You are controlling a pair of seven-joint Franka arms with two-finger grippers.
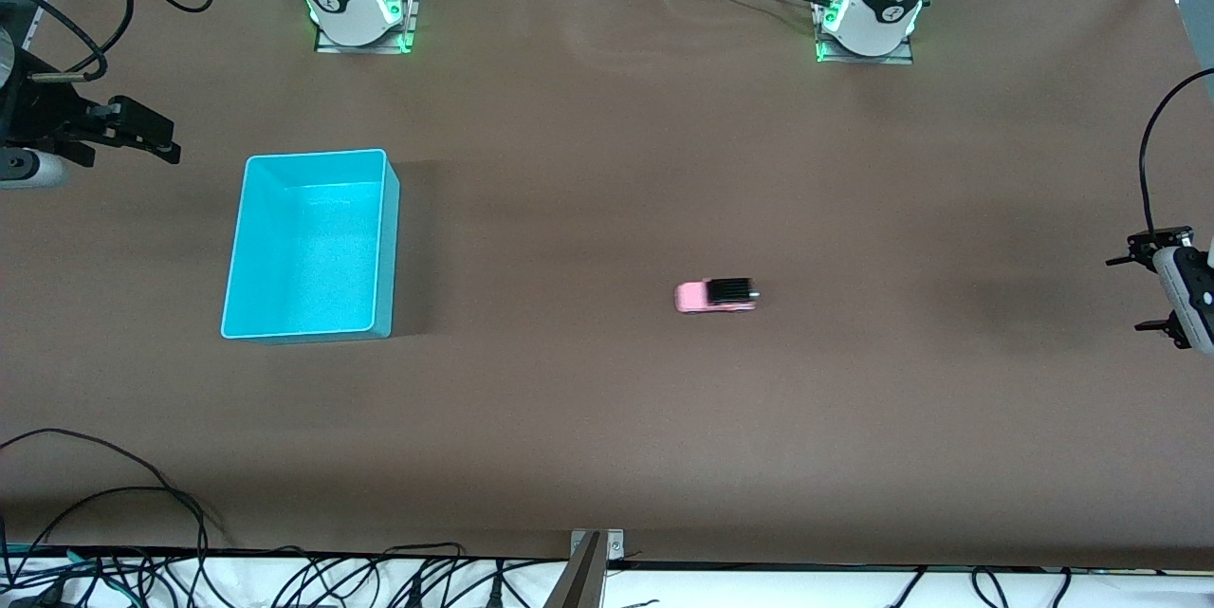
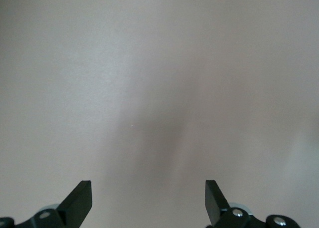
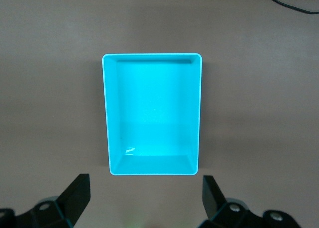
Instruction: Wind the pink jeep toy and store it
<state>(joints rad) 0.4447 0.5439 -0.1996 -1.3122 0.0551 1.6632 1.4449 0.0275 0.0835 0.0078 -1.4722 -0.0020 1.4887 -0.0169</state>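
Beside the turquoise bin (image 1: 308, 248), toward my right arm's end of the table, my right gripper (image 1: 142, 136) hangs wide open and empty. Midway lies the pink jeep toy (image 1: 716, 295), small, boxy hard plastic, lengthwise along the table, nearer my left gripper (image 1: 1152, 290), also fully open, holding nothing.

Brown table cover (image 1: 607, 418) (slightly rippled); black cables (image 1: 142, 504) along edge.
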